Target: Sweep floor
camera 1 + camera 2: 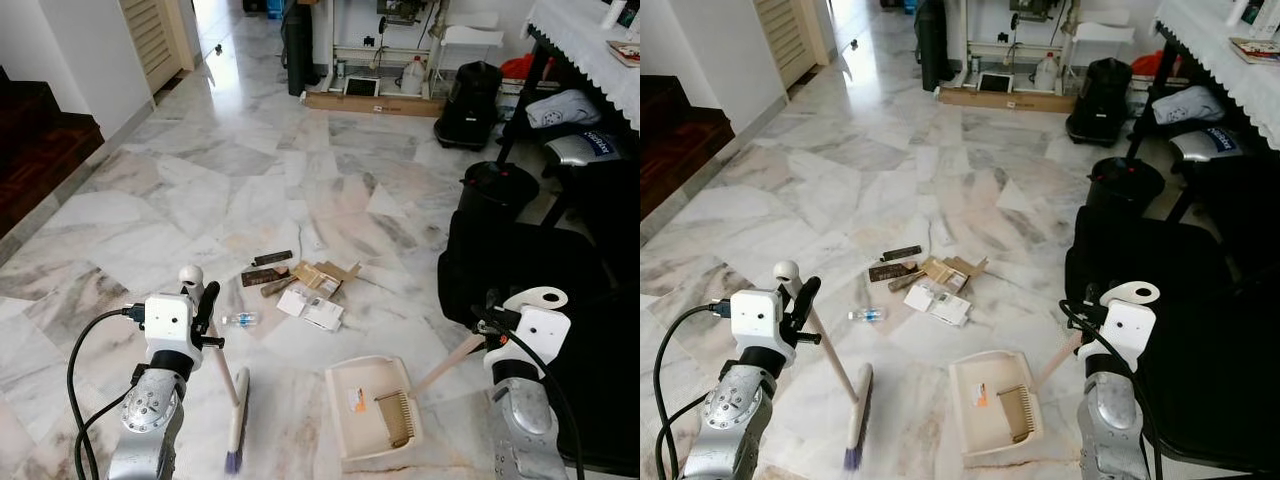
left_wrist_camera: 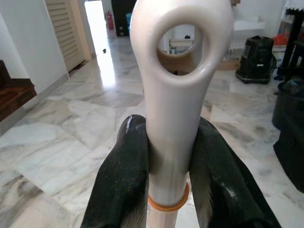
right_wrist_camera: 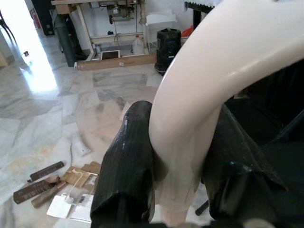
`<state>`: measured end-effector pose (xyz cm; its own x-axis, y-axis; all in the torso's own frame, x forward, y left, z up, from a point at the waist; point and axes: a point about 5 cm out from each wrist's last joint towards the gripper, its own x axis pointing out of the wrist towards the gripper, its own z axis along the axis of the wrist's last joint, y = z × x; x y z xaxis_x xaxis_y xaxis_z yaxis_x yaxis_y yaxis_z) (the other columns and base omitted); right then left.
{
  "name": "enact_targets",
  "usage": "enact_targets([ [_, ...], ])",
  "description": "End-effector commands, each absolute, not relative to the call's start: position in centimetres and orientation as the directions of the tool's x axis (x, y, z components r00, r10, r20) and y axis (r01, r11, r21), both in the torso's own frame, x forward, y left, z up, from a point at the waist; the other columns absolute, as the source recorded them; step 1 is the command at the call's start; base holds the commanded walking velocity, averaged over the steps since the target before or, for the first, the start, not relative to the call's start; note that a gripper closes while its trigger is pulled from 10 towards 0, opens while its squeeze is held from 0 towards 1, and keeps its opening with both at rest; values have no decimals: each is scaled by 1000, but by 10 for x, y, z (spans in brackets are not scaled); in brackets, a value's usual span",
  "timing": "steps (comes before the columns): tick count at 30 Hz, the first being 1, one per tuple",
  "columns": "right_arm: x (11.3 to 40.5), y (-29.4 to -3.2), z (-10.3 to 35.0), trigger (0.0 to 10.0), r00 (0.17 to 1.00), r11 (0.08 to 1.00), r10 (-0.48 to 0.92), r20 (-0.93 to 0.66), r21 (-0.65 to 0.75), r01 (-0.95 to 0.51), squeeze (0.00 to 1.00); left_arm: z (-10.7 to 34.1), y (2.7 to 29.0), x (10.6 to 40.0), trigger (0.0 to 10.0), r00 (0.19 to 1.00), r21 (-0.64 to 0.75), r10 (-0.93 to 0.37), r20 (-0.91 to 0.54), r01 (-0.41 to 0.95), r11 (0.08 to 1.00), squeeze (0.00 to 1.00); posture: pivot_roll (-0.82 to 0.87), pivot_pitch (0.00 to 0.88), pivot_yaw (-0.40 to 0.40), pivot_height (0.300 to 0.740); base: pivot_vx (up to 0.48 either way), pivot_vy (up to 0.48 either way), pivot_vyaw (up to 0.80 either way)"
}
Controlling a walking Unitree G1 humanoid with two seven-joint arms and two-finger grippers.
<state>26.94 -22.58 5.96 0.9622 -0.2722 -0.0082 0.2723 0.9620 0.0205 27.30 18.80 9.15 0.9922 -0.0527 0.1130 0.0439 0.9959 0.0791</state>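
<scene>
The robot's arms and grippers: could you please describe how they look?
Both arms are silver metal with round bolted joints, each topped by a white boxy wrist housing. The left gripper and right gripper have long, matte black fingers. Black cables loop from the left arm and along the right arm.

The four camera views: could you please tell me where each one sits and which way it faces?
Left eye: on the head, facing down at the litter, both arms and dustpan.
Right eye: beside it, same scene.
Left wrist: on the left arm, looking along its tool, shut on the broom handle.
Right wrist: along the right tool, shut on the dustpan handle; it shares the litter.
</scene>
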Motion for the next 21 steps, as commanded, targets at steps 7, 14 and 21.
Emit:
enact_targets([
  [7, 277, -234, 83, 10000, 956, 958, -287, 58, 11, 286, 0, 105, 183, 282, 10000, 984, 96, -74, 160, 59, 994, 0, -61, 0, 9, 740, 0, 0, 0],
  [14, 275, -230, 83, 10000, 958, 960, -281, 49, 30, 280, 0, 105, 189, 280, 10000, 986, 114, -73, 147, 56, 992, 0, -42, 0, 21, 740, 0, 0, 0],
  [21, 276, -223, 84, 10000, 966, 966, -254, 47, 60, 251, 0, 106, 189, 281, 10000, 986, 115, -72, 151, 55, 992, 0, -35, 0, 21, 740, 0, 0, 571],
])
